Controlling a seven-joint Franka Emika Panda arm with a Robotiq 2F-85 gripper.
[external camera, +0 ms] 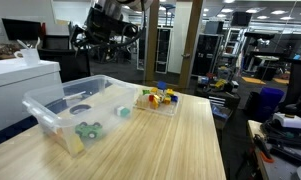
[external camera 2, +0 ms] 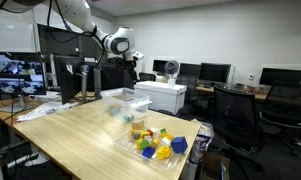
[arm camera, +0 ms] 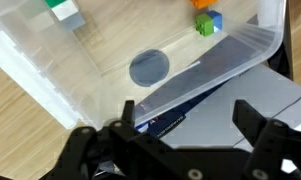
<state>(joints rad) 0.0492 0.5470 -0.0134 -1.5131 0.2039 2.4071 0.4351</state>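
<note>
Below the hand, a clear rectangular plastic bin.

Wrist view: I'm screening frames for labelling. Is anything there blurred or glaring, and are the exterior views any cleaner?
Wrist view: the hand is dark and soft, the clear bin milky with glare along its wall. In both exterior views the toy blocks are coarse, low in detail.

Light wood table, seen in both ext. views. 2 items sit directly on it: a big clear plastic bin toward 1 end, and a small clear tray w/ colored blocks just beside the bin; can't tell if they touch.
</note>
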